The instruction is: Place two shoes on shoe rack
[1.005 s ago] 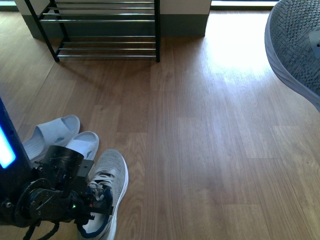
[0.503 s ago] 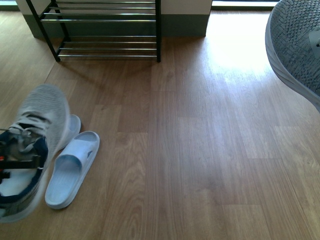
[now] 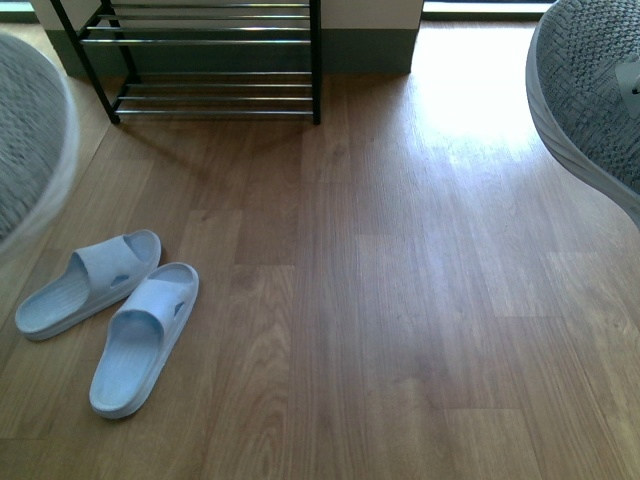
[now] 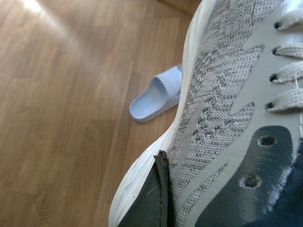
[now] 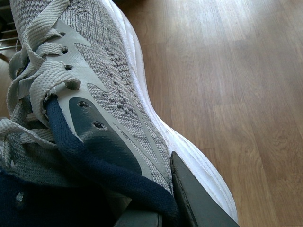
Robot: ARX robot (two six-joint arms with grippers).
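Left gripper (image 4: pixel 157 198) clamped on the left sneaker (image 4: pixel 227 109), right gripper (image 5: pixel 189 194) on the right sneaker (image 5: pixel 109 90) — both shoes hang clear of the floor (image 3: pixel 400 300), seemingly raised for the carry to the shoe rack (image 3: pixel 215 60) ahead, beyond the blue slides (image 3: pixel 145 335).

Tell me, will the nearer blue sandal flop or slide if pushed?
Probably light: the nearer blue sandal looks moulded in one piece. It likely bends slightly rather than flopping. Pushed, it may skid on the smooth floor.

The left finger (image 4: pixel 149 204) and right finger (image 5: pixel 196 205) are flat, dark grey.
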